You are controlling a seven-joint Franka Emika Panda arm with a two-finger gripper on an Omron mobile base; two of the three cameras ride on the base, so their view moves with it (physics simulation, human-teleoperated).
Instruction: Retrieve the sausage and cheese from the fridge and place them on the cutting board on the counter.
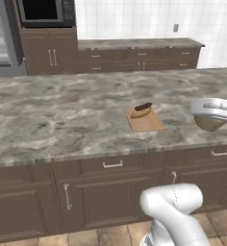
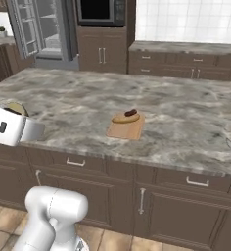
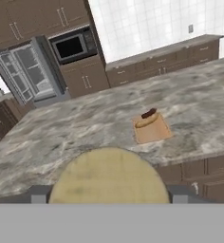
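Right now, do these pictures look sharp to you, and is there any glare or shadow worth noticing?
Left base view: soft and flatly lit, no glare on the counter; only a faint shadow beside the cutting board. Right base view: equally even, the sausage small and slightly blurred. Hand view: tilted, the cheese looms huge between the closed gripper's tips, its edge soft; the fridge leans.

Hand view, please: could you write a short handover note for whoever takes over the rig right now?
Claw: shut on the squat tan-yellow round cheese, by the front of the grey marbled stone counter.
Done: the thin dark red sausage lies on the flat light-brown wooden cutting board, on that counter.
Left: carry the cheese to the board and set it down beside the sausage.
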